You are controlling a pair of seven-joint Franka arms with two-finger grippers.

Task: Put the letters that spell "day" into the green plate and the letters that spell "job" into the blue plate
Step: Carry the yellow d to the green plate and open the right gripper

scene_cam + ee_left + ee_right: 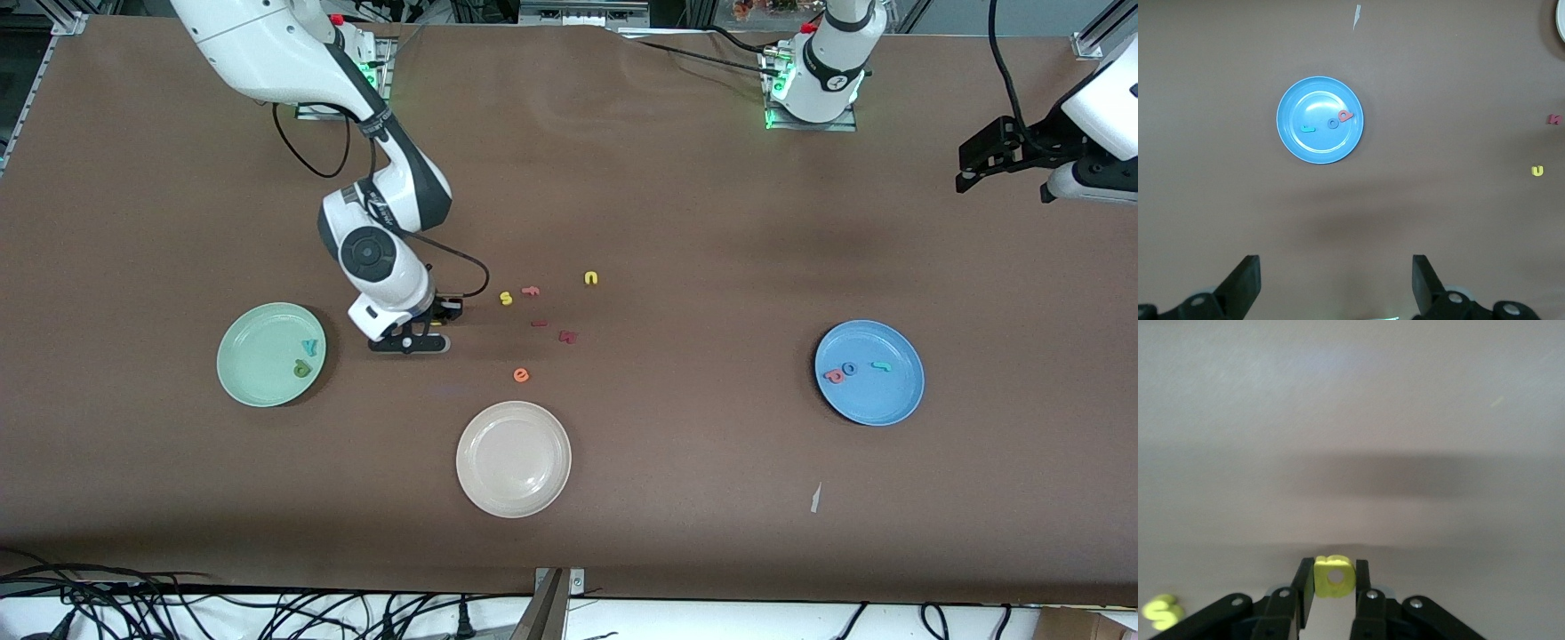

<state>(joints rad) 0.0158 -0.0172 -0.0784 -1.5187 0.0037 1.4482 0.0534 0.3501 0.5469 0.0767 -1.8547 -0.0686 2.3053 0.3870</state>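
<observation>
Holding d (pixel 302 368), y (pixel 310 348): green plate (pixel 258 356); blue plate (pixel 876 400): j, o, b.

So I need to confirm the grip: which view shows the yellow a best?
The right wrist view: the yellow a sits clamped between the right gripper fingers. In the front view the gripper hides it. The left wrist view misses it.

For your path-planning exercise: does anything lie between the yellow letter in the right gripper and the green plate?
Nothing visible does. The right gripper is shut on the yellow a, beside the green plate; only bare table separates them. The left gripper waits open.
</observation>
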